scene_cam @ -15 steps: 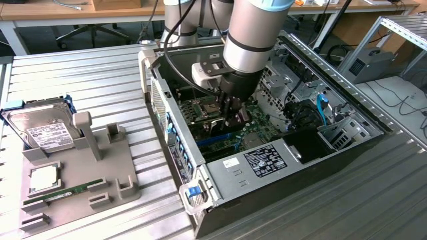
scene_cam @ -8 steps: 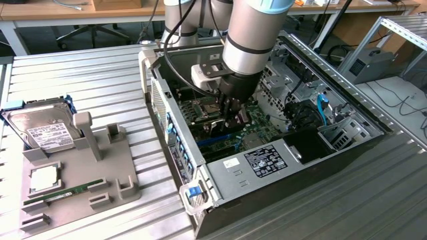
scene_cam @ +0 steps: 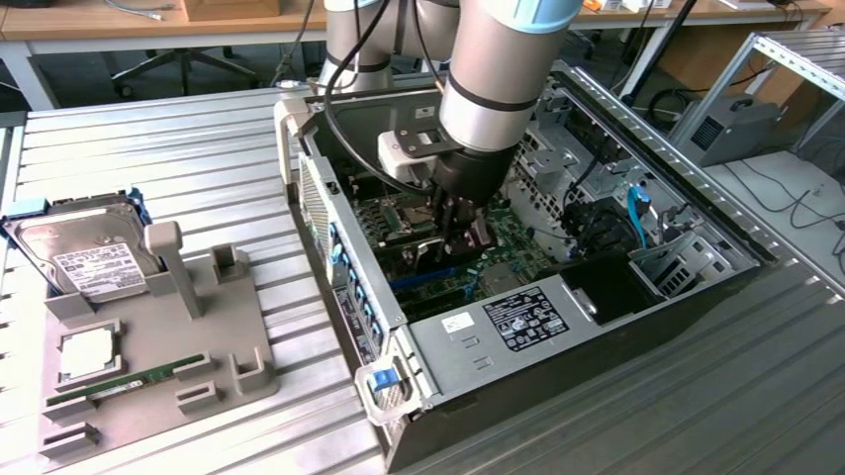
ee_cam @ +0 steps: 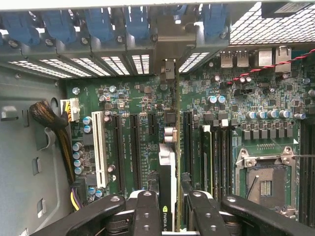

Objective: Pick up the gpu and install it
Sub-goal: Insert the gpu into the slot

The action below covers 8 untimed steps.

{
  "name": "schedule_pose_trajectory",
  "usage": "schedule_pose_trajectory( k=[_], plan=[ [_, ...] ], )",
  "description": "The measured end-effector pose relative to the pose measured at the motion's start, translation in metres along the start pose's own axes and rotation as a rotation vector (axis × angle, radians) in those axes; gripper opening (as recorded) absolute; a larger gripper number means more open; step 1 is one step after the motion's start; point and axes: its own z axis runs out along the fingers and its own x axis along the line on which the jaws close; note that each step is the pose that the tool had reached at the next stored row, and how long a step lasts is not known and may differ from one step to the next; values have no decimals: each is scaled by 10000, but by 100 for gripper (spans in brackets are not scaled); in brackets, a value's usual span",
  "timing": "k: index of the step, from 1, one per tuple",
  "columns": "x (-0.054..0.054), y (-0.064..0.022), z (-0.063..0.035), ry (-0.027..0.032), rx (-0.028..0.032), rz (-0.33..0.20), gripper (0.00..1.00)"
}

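Tool (ee_cam: 171, 199) clamped on the gpu (ee_cam: 167, 164), a thin dark card with silver bracket. It's held edge-on inside the open grey metal PC case (scene_cam: 429, 356), just over the green motherboard (ee_cam: 231, 93).

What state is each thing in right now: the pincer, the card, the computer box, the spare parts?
pincer: closed on the gpu.
gpu: held on edge over the motherboard, seating unclear.
computer case: on its side, open.
hard drive: propped in the grey holder.
memory stick: on edge in the holder.
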Motion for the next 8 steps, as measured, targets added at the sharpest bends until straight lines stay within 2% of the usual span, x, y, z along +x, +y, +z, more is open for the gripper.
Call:
schedule_pose_trajectory(
  k=[8],
  plan=[
    [1, 0, 34, -3, 1, 0, 27]
  ],
)
